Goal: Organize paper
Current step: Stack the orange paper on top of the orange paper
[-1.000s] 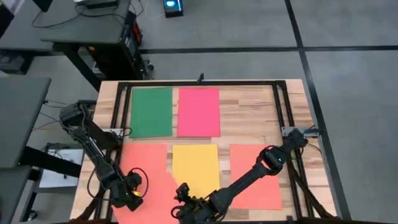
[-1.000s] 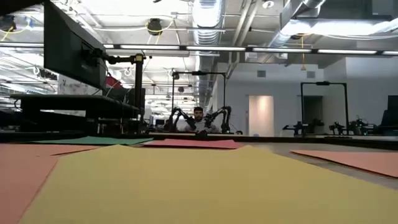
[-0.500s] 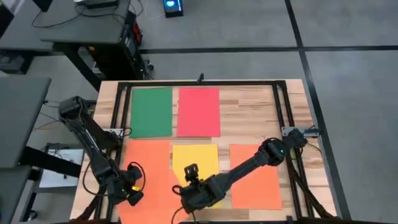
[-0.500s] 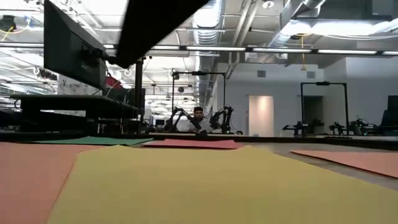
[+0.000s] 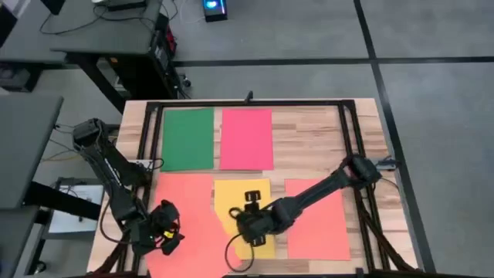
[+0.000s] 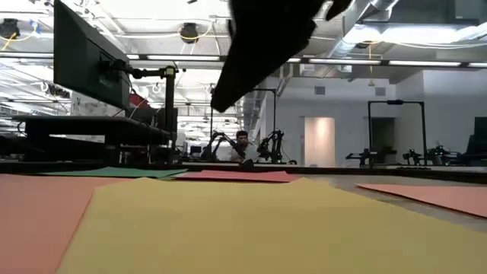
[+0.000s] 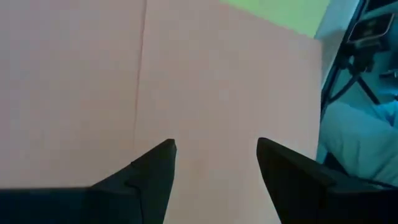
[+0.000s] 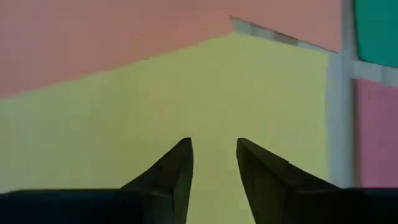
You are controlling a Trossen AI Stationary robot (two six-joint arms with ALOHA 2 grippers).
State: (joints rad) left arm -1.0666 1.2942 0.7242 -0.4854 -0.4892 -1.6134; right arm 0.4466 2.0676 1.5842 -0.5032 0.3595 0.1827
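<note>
Wooden and pale, the table (image 5: 309, 139) carries six sheets of paper laid flat in two rows, which reads as a sorting job partly under way. Toward twelve o'clock in the high view lie the green sheet (image 5: 187, 139) and, just beside it, the pink-red sheet (image 5: 246, 138), edges squared and not overlapping, probably already where they belong. Toward six o'clock lies a looser row: two overlapping orange sheets (image 5: 185, 212) at seven o'clock, the yellow sheet (image 5: 235, 202) at six o'clock, and another orange sheet (image 5: 324, 212) at five o'clock. One of the overlapping orange sheets sits slightly askew, its edge touching or overlapping the yellow sheet beside it, so it seems the likeliest one to be straightened next. Reaching diagonally from the four o'clock side, the right arm brings the right gripper (image 5: 251, 202) over the yellow sheet; in its wrist view its fingers (image 8: 177, 168) stand a narrow gap apart with nothing between them, pointed down at yellow paper, which looks like a pose for pressing and sliding a thin sheet, not pinching it. Whether they touch the paper I cannot tell. At seven o'clock the left gripper (image 5: 166, 229) sits low over the two orange sheets, its fingers (image 7: 155, 168) spread wider and empty, perhaps to pin a sheet so it does not drift.
</note>
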